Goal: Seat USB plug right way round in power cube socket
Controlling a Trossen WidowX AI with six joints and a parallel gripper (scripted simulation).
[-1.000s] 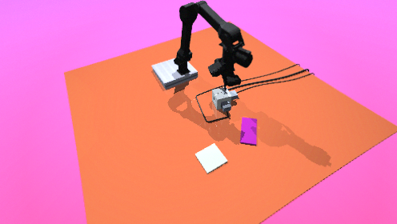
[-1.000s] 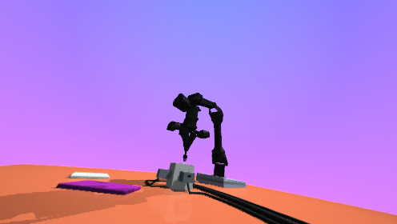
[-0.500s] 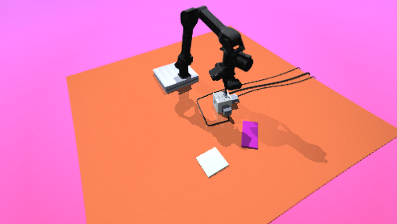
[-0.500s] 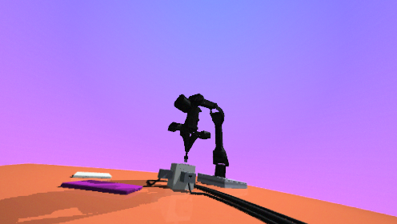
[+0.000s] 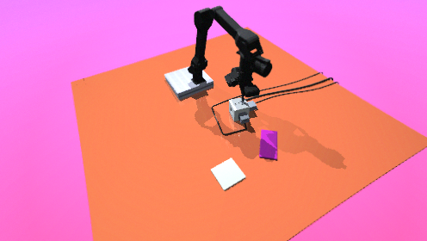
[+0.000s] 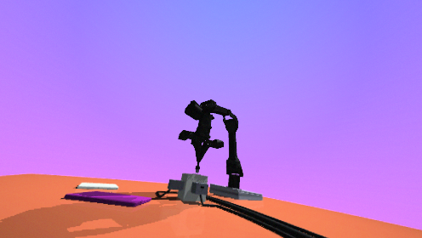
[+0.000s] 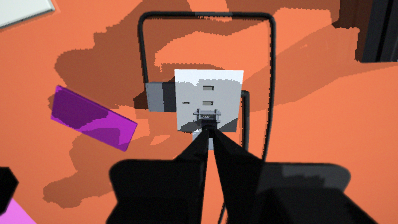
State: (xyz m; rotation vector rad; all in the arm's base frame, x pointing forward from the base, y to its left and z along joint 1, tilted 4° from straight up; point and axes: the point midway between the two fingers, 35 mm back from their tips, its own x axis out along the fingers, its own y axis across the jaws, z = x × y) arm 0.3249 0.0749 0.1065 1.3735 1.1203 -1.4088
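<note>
The grey-white power cube [image 5: 236, 113] [image 6: 187, 189] [image 7: 190, 92] stands on the orange table, with several sockets on its top face. My gripper [image 5: 246, 98] [image 6: 197, 165] [image 7: 210, 133] points straight down over the cube and is shut on the small dark USB plug [image 6: 197, 169] [image 7: 209, 116]. In the side view the plug hangs a little above the cube's top. In the wrist view it sits over the near edge of the top face, below two open sockets. Which way round the plug faces is too small to tell.
A grey adapter [image 7: 157, 96] [image 6: 175, 184] sticks out of the cube's side. Black cables [image 5: 297, 83] [image 6: 255, 217] [image 7: 272, 75] loop around the cube and run off the table. A purple flat block [image 5: 269, 144] [image 6: 106, 198] [image 7: 92, 118] and a white tile [image 5: 227, 173] [image 6: 97, 185] lie nearby. The arm's base plate [image 5: 182, 83] stands behind.
</note>
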